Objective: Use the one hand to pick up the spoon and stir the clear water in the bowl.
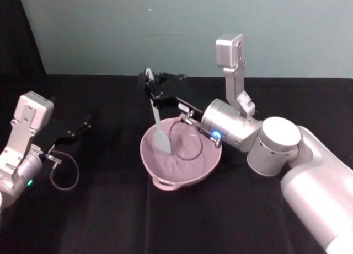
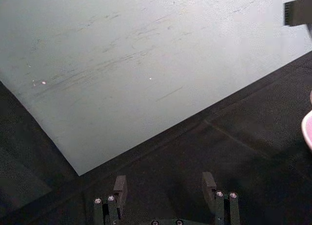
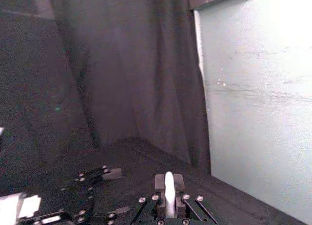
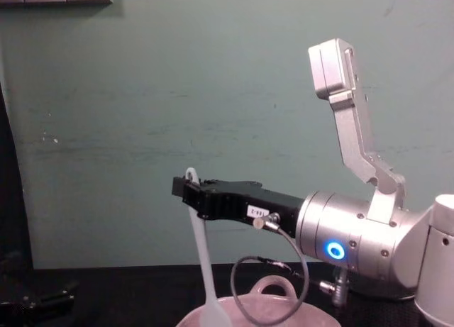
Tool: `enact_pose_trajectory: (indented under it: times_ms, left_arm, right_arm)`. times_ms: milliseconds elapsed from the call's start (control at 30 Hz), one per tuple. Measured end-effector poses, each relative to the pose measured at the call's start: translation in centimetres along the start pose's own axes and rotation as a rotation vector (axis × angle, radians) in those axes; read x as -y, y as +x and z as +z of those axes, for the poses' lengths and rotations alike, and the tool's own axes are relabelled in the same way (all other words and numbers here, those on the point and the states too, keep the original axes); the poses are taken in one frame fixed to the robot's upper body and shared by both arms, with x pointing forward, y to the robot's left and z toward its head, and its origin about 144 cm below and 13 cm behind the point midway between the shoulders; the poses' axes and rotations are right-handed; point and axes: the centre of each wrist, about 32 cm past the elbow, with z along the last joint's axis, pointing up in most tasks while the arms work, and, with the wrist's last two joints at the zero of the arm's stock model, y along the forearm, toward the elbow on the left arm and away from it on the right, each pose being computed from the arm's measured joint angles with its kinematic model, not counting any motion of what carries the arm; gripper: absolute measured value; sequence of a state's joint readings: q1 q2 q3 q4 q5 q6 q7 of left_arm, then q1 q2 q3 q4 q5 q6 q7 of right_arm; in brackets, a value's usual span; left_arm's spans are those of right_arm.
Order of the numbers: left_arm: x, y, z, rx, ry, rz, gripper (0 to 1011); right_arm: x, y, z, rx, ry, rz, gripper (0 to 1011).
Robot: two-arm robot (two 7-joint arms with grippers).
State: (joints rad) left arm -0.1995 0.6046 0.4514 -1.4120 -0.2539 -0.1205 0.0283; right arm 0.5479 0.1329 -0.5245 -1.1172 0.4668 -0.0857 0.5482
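Note:
My right gripper [image 1: 150,91] is shut on the upper handle of the white spoon [image 1: 158,127] and holds it nearly upright. The spoon's flat blade reaches down inside the pale pink bowl [image 1: 144,157] near its far left wall. From the chest, the spoon [image 4: 202,256] hangs from the right gripper [image 4: 186,189] into the bowl [image 4: 280,309]. The handle end [image 3: 168,195] stands pinched between the jaws in the right wrist view. The clear water [image 1: 185,155] is only a faint sheen on the pink inside. My left gripper [image 1: 85,122] rests open on the table at the far left.
A black cloth covers the table [image 1: 110,221], with a pale green wall [image 1: 165,28] behind. The bowl's loop handle [image 1: 165,183] points toward me. A grey cable loop [image 1: 187,141] from the right wrist hangs over the bowl. The bowl's edge [image 2: 308,127] shows at the far right of the left wrist view.

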Motion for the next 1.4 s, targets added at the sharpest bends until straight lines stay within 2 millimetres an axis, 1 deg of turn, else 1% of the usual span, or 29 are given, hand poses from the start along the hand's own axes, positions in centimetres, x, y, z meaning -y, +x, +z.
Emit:
enact_pose_trajectory:
  times_ms: [100,200,367,400,467,600,700,733,800,900,1033,1167,1400]
  left_arm:
    - [0.0,0.0,0.0,0.0,0.0,0.0,1011]
    - [0.0,0.0,0.0,0.0,0.0,0.0,1011]
    - [0.0,0.0,0.0,0.0,0.0,0.0,1011]
    - [0.0,0.0,0.0,0.0,0.0,0.0,1011]
    - [0.0,0.0,0.0,0.0,0.0,0.0,1011]
    - [0.0,0.0,0.0,0.0,0.0,0.0,1011]
    - [0.0,0.0,0.0,0.0,0.0,0.0,1011]
    - [0.0,0.0,0.0,0.0,0.0,0.0,1011]
    - [0.0,0.0,0.0,0.0,0.0,0.0,1011]
    - [0.0,0.0,0.0,0.0,0.0,0.0,1011]
    - [0.0,0.0,0.0,0.0,0.0,0.0,1011]
    - [0.0,0.0,0.0,0.0,0.0,0.0,1011]
    - [0.0,0.0,0.0,0.0,0.0,0.0,1011]
  right_arm:
    - [-0.1,0.8,0.2,0.0,0.0,-0.017,109]
    - [0.2,1.4,0.3,-0.001,0.002,-0.038,109]
    - [1.4,2.2,0.5,0.005,0.008,-0.078,109]
    - [1.4,2.2,0.5,0.005,0.008,-0.078,109]
    - [2.4,2.4,0.6,0.012,0.01,-0.1,109]
    - [3.4,2.4,0.7,0.015,0.013,-0.121,109]
    - [4.8,1.9,0.5,0.013,0.013,-0.137,109]
    - [4.8,1.9,0.5,0.013,0.013,-0.137,109]
    - [5.5,1.3,0.4,0.01,0.014,-0.135,109]
    - [5.7,0.6,0.3,0.008,0.017,-0.126,109]
    - [5.4,-0.6,0.1,0.004,0.02,-0.092,109]
    - [4.7,-1.3,0.0,0.004,0.022,-0.07,109]
    - [4.5,-1.6,0.0,0.005,0.029,-0.063,109]
